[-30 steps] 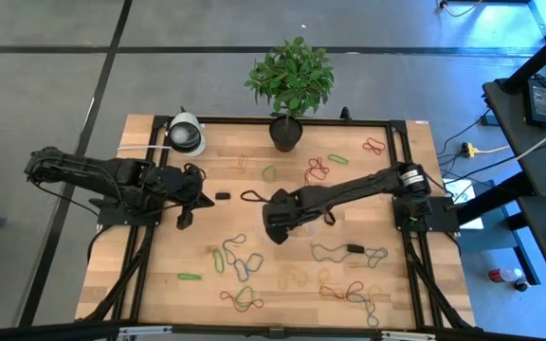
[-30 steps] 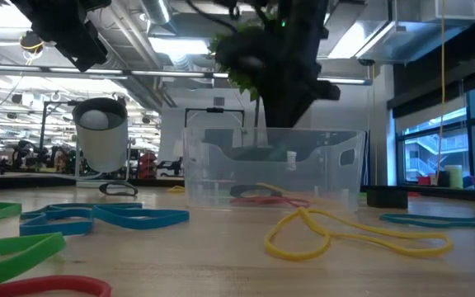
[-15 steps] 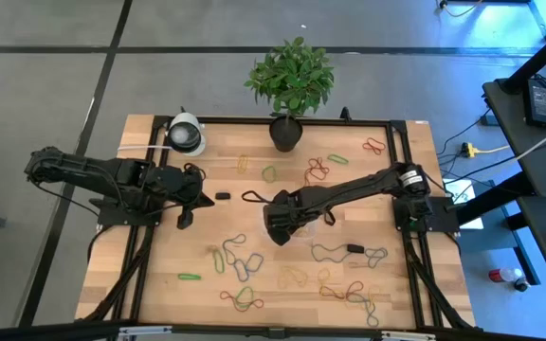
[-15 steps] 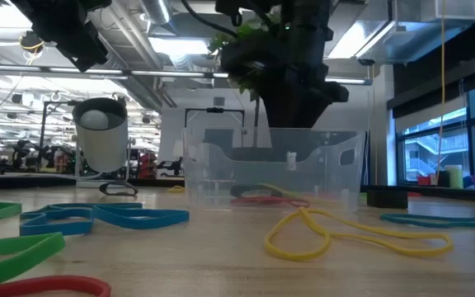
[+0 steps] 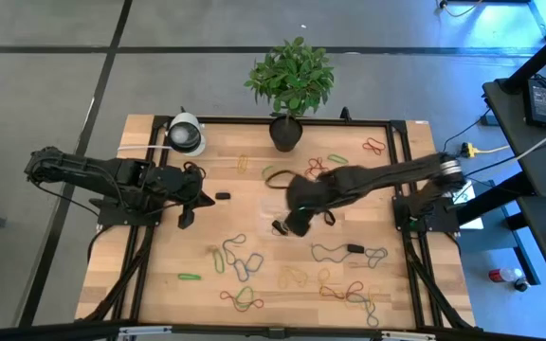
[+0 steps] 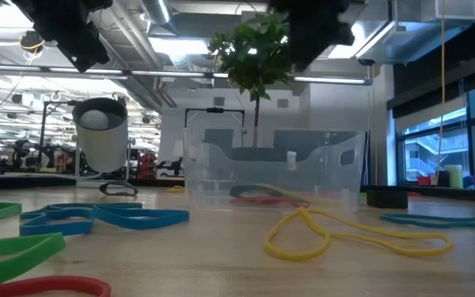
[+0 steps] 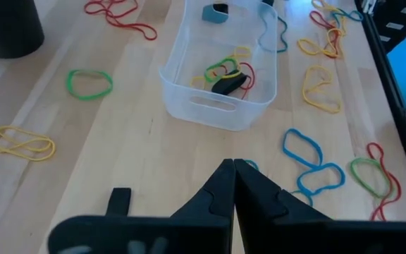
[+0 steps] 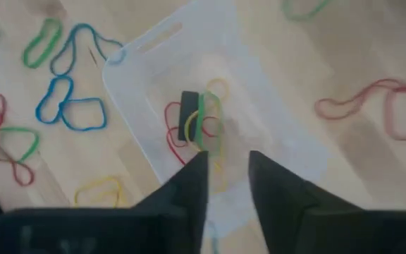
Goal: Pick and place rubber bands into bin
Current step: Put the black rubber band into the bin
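- Right now the right gripper [image 8: 228, 180] hangs over the clear bin [image 8: 154, 42], near the middle of the high view, so a band let go there would fall inside.
- Its fingers [image 8: 189, 187] stand a little apart with nothing between them, and I judge its load is already dropped.
- Inside the bin lie a few rubber bands [image 8: 199, 123]: red, green and yellow, along with a black block.
- From the low view the bin [image 6: 275, 169] sits flat on the bench [image 6: 221, 264], in the middle of the frame.
- Many more bands lie loose on the wood, like the blue ones [image 7: 309, 166] and a yellow one [image 6: 336, 235], so the job looks far from done.
- Off at the left of the high view, the left gripper [image 5: 186, 194] waits with its fingers [image 7: 220, 190] pressed tight together, holding nothing.
- At the top edge a potted plant [image 5: 290, 85] stands out of the way.
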You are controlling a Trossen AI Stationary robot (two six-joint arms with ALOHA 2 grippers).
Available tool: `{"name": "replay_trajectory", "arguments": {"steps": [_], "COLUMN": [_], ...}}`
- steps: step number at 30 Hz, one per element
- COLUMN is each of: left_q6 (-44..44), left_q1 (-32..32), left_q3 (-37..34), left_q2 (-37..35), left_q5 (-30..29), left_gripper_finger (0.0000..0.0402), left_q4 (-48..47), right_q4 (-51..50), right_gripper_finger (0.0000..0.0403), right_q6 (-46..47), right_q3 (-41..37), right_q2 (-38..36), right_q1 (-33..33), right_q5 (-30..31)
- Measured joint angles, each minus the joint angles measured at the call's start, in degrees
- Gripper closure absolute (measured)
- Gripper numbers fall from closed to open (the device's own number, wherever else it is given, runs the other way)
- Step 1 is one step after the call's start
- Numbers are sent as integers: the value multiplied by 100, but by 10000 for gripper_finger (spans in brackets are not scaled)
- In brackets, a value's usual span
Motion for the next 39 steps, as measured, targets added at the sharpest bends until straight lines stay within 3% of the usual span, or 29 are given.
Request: {"name": "replay_trajectory", "arguments": {"steps": [6,10,14,21,26,30,33,39], "left_q6": [4,-2,-127,-87,-364,-498,-410,65], "left_q1": [-1,1,1,306,994,1562,1820,1885], "left_q3": [0,2,178,870,1494,1740,1750,1749], "left_q2": [0,45,244,982,1842,2621,3216,4320], "left_q5": [-24,-287,-557,-892,-833,-407,-55,-72], "left_gripper_finger": [396,391,371,311,264,233,216,201], "left_q4": [80,248,302,195,-925,-1761,-1947,-2003], "right_q4": [625,1450,1880,1948,1944,1957,1956,1959], "right_gripper_finger": [394,383,379,399,390,380,379,378], "right_q6": [-208,-123,535,925,1082,1081,1064,746], "right_q3": [-1500,-3013,-4375,-5968,-6593,-6795,-6837,-6837], "right_q2": [-1736,-3077,-4311,-5954,-6585,-6761,-6789,-6789], "right_q1": [205,459,656,806,804,804,804,804], "right_q5": [268,294,309,307,307,307,307,307]}}
